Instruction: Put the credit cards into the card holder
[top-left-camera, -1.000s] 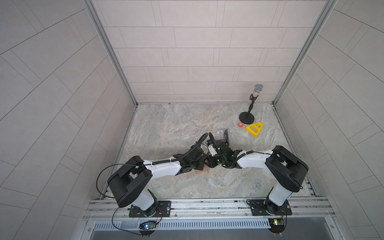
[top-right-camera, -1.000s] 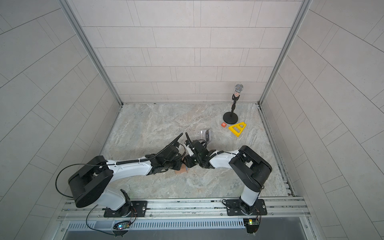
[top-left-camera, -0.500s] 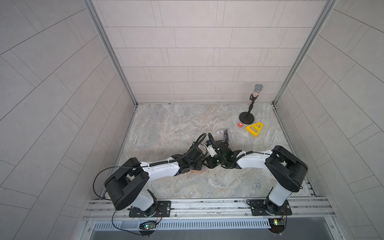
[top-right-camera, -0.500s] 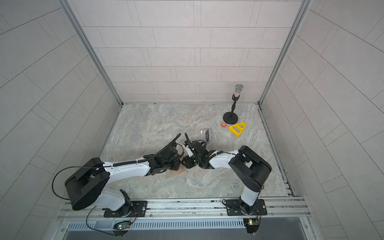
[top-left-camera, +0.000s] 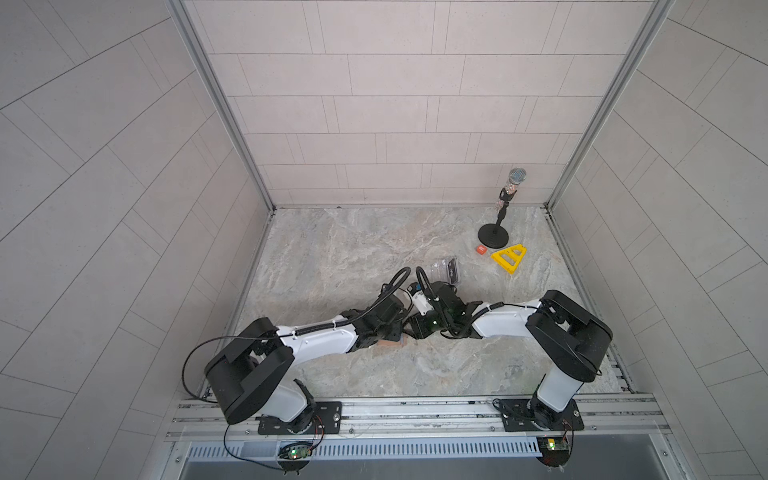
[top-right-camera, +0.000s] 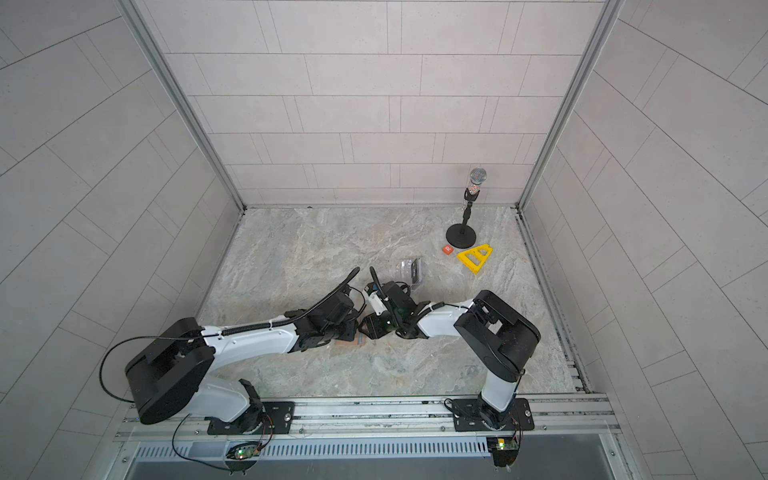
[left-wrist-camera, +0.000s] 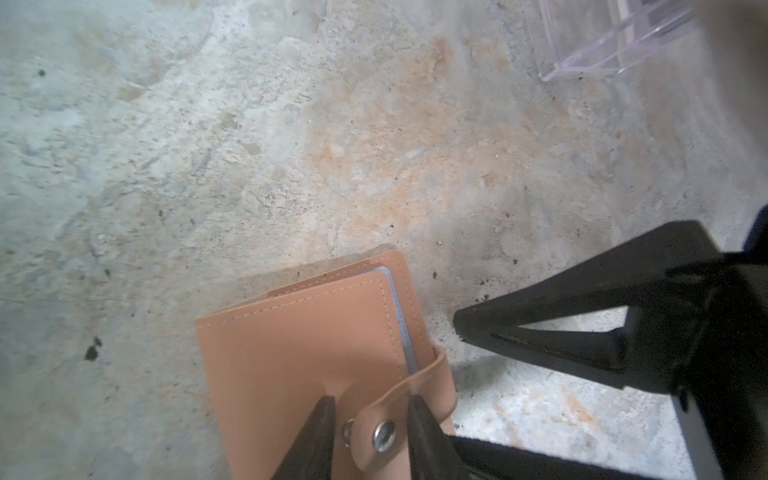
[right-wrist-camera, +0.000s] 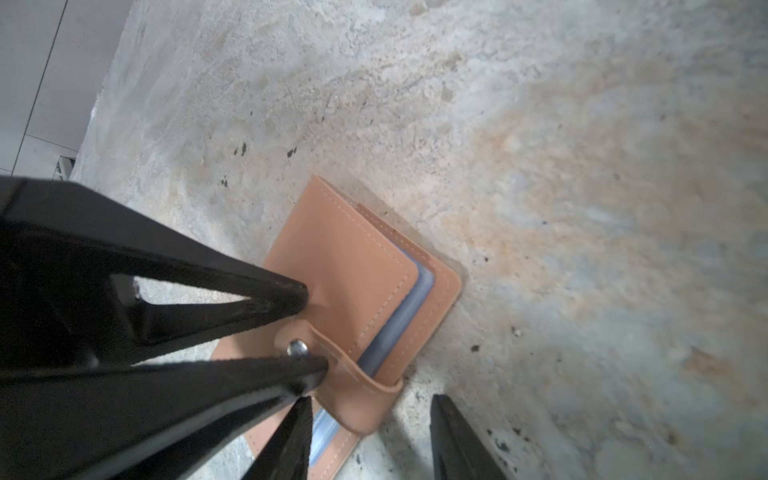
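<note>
The card holder (left-wrist-camera: 299, 357) is a tan leather wallet lying folded on the stone floor, and a sliver of it (top-left-camera: 390, 344) shows under the arms in a top view. Its snap tab (left-wrist-camera: 384, 432) wraps over one edge. My left gripper (left-wrist-camera: 372, 401) is open, one fingertip on each side of the tab. My right gripper (right-wrist-camera: 372, 401) is open too, just past the tab's folded end, with nothing gripped. A blue-grey layer (right-wrist-camera: 419, 291) shows between the covers; I cannot tell whether it is a card. No loose credit cards are in view.
A clear plastic box (top-left-camera: 446, 270) with something dark in it lies just behind the grippers. At the back right are a small orange tile (top-left-camera: 481, 249), a yellow triangular piece (top-left-camera: 509, 258) and a microphone stand (top-left-camera: 493, 237). Tiled walls close in three sides.
My left gripper's jaws have spread apart round the snap tab. Both arms have stayed close together over the card holder.
</note>
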